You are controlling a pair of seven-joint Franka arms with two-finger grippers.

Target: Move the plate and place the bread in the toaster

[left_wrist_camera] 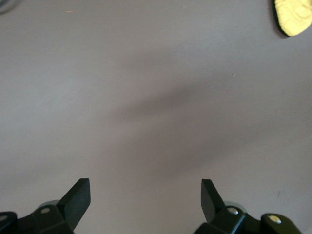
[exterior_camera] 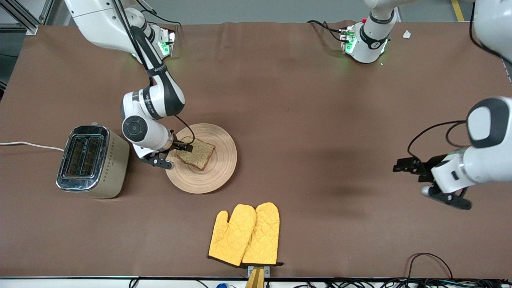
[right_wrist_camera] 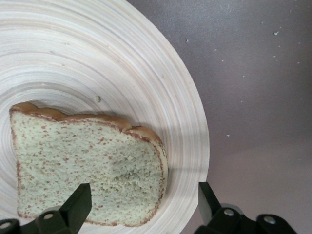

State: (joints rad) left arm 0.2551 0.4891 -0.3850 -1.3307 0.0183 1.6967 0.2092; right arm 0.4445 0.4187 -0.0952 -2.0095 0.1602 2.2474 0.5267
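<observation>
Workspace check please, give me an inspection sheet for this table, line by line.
Surface: brown table cover, bare in the middle.
Job's things: bread lies on the plate; toaster beside the plate, slots empty.
Clutter: yellow oven mitts nearer the camera.
Grippers: right gripper open over the bread's edge; left gripper open over bare cover, moving.
Cables: white cord at the toaster.
Surroundings: grey floor and a metal frame beyond the table.

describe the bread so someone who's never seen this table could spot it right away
Start at the cream toaster toward the right arm's end of the table; the round wooden plate sits beside it. The bread lies on that plate under the open right gripper: one brown, speckled, squarish slice, the only food here.
</observation>
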